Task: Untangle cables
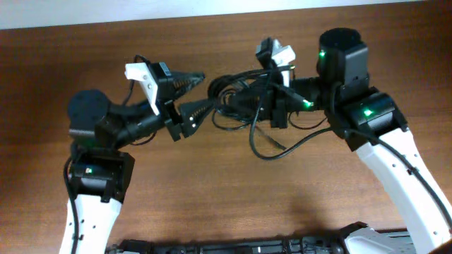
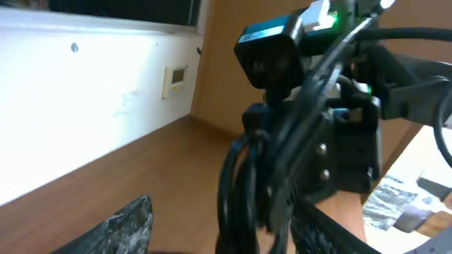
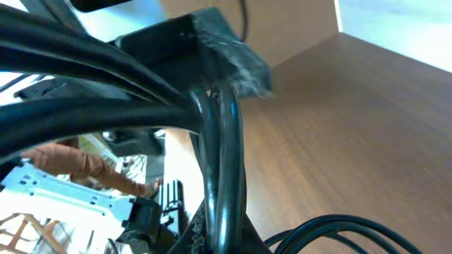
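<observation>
The cables are a knotted black bundle held above the wooden table, between the two arms. One loose loop hangs toward the table's middle. My right gripper is shut on the bundle from the right. In the right wrist view, two thick strands run between its fingers. My left gripper is open at the bundle's left end, fingers spread wide. In the left wrist view, the cables hang between its jaws, close to the right finger.
The brown wooden table stretches toward the front. A white wall with a small wall plate stands behind it. The right arm's camera shows just past the bundle. A dark rail lies along the front edge.
</observation>
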Available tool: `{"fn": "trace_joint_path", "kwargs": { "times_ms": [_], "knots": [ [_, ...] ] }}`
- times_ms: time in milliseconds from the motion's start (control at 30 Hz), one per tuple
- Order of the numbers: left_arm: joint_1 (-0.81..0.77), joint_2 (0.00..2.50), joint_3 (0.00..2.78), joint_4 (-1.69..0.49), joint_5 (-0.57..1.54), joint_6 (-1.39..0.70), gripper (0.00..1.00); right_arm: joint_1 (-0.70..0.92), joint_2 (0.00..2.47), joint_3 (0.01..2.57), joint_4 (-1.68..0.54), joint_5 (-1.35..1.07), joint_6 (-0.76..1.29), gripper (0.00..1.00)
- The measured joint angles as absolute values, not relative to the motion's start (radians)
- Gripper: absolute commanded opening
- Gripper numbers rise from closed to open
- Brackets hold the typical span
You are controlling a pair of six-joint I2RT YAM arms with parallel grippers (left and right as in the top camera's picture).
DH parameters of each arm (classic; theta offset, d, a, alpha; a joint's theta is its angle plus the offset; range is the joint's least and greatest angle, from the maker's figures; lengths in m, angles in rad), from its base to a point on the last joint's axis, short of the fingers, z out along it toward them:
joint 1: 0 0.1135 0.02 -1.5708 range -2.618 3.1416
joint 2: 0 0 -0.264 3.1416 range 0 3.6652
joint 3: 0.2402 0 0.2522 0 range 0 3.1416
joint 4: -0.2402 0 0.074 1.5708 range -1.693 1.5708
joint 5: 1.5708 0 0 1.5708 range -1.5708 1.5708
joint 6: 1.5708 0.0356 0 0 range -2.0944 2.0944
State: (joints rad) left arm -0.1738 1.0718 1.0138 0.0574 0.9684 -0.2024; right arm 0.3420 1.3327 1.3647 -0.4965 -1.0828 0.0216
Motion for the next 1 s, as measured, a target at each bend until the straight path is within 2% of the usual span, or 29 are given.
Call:
{"fn": "trace_joint_path", "kwargs": {
  "times_ms": [67,200,233,267,367,433,467,500,533,667,867,967,1000],
  "knots": [
    [-0.202,1.082,1.013,0.071,0.968,-0.222,0.00,0.347,1.333,1.365,-0.496,-1.082,0.022,0.04],
    [-0.207,1.082,1.013,0.070,0.969,-0.229,0.00,0.347,1.333,1.365,-0.495,-1.075,0.022,0.04],
    [-0.207,1.082,1.013,0.071,0.969,-0.229,0.00,0.347,1.333,1.365,-0.495,-1.075,0.022,0.13],
    [-0.207,1.082,1.013,0.073,0.969,-0.229,0.00,0.347,1.333,1.365,-0.496,-1.075,0.026,0.29],
    [-0.207,1.082,1.013,0.108,0.968,-0.229,0.00,0.347,1.333,1.365,-0.517,-1.047,0.021,0.58],
    [-0.207,1.083,1.012,0.171,0.961,-0.229,0.00,0.347,1.333,1.365,-0.596,-0.930,0.030,0.77],
    [-0.207,1.083,1.012,0.186,0.939,-0.229,0.00,0.347,1.332,1.367,-0.637,-0.864,0.048,0.80],
    [-0.207,1.084,1.012,0.176,0.916,-0.229,0.00,0.347,1.332,1.367,-0.668,-0.821,0.058,0.89],
    [-0.207,1.084,1.011,0.157,0.855,-0.229,0.00,0.347,1.333,1.367,-0.704,-0.756,0.068,0.93],
    [-0.195,1.089,1.011,0.091,0.718,-0.229,0.00,0.347,1.333,1.369,-0.838,-0.511,0.126,0.96],
    [-0.108,1.089,1.011,0.067,0.667,-0.229,0.00,0.347,1.334,1.369,-1.021,-0.115,0.182,0.99],
    [-0.100,1.089,1.011,0.062,0.663,-0.235,0.00,0.347,1.334,1.368,-0.992,-0.112,0.267,0.99],
    [-0.100,1.089,1.011,0.060,0.661,-0.252,0.00,0.346,1.335,1.366,-0.905,-0.233,0.292,0.99]
  ]
}}
